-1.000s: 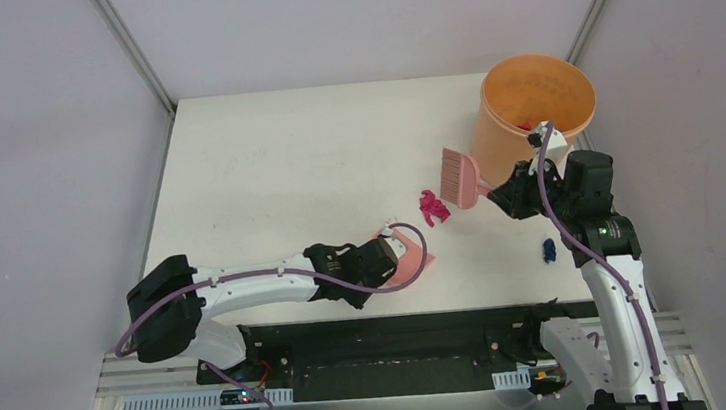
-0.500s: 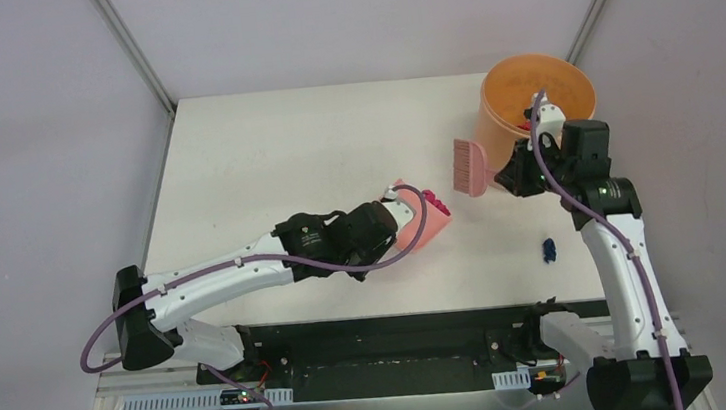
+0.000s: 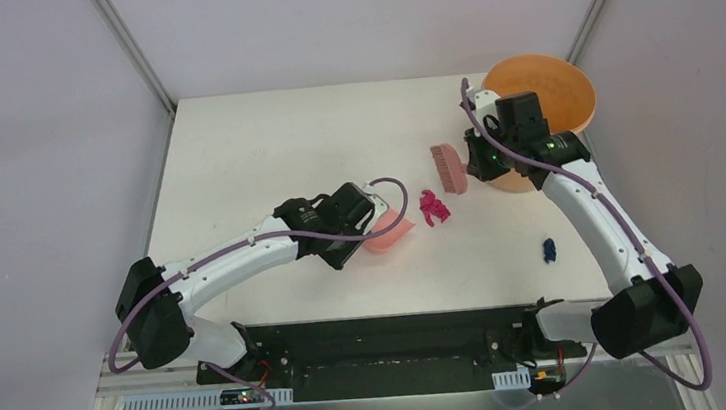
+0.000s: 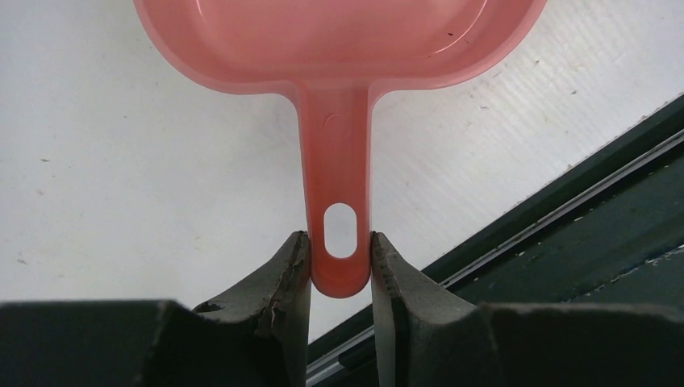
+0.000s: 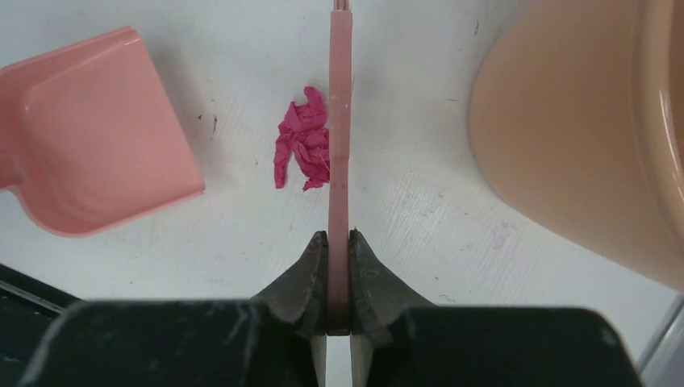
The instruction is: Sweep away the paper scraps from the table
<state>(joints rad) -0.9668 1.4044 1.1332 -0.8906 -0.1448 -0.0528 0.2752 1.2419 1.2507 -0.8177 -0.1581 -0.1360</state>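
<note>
A magenta paper scrap (image 3: 432, 206) lies on the white table (image 3: 264, 154), between the pink dustpan (image 3: 389, 230) and the pink brush (image 3: 449, 168). It also shows in the right wrist view (image 5: 302, 140). A dark blue scrap (image 3: 549, 248) lies near the right edge. My left gripper (image 4: 339, 258) is shut on the dustpan's handle (image 4: 338, 177); the pan is empty and sits just left of the magenta scrap. My right gripper (image 5: 339, 256) is shut on the brush handle (image 5: 339, 121), holding the brush above and right of the scrap.
An orange round bucket (image 3: 540, 98) stands at the table's far right corner, right behind my right gripper; it also shows in the right wrist view (image 5: 581, 137). The black strip (image 3: 391, 325) runs along the table's front edge.
My left arm lifted the dustpan, and the magenta scrap now lies on the table beside it. My right arm swung the brush left and farther from the front edge, in front of the bucket.
</note>
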